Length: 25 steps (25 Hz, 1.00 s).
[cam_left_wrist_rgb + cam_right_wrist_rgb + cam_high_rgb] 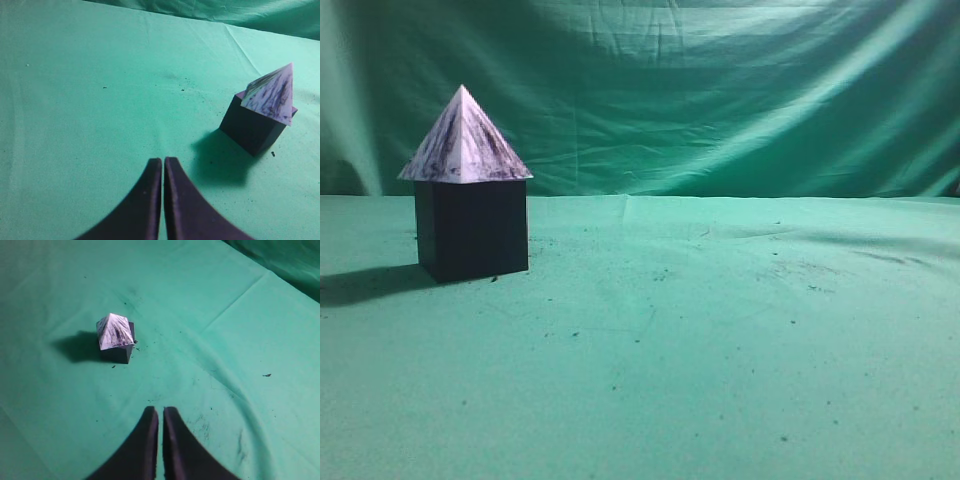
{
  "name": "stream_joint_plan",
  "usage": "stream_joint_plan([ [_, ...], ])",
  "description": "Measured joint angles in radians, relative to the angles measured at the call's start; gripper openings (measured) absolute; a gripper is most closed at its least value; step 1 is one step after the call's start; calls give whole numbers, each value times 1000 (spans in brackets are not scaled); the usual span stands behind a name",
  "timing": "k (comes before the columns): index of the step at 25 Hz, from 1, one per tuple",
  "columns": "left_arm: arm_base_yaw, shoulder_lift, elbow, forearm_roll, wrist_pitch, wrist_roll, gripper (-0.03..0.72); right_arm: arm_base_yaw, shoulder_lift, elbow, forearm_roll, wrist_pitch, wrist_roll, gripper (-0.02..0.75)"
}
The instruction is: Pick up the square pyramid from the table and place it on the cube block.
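Observation:
The whitish-lavender square pyramid [466,142] with dark streaks sits point up on top of the dark cube block [472,229], at the left of the green table [720,340]. Neither gripper shows in the exterior view. In the left wrist view the pyramid [272,95] rests on the cube [250,127] to the right, well ahead of my shut, empty left gripper [163,161]. In the right wrist view the pyramid [114,331] on the cube [121,353] lies far ahead and left of my shut, empty right gripper [160,410].
A draped green backdrop cloth [720,90] hangs behind the table. The table cloth carries wrinkles and small dark specks [790,270]. A dark shadow [365,285] falls left of the cube.

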Motion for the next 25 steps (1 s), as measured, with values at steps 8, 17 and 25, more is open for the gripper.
stream_joint_plan([
  [8,0,0,0,0,0,0,0,0,-172,163,-15,-17,21,0],
  [17,0,0,0,0,0,0,0,-125,-458,423,-69,-242,33,0],
  [25,0,0,0,0,0,0,0,-457,-742,734,-72,-492,33,0],
])
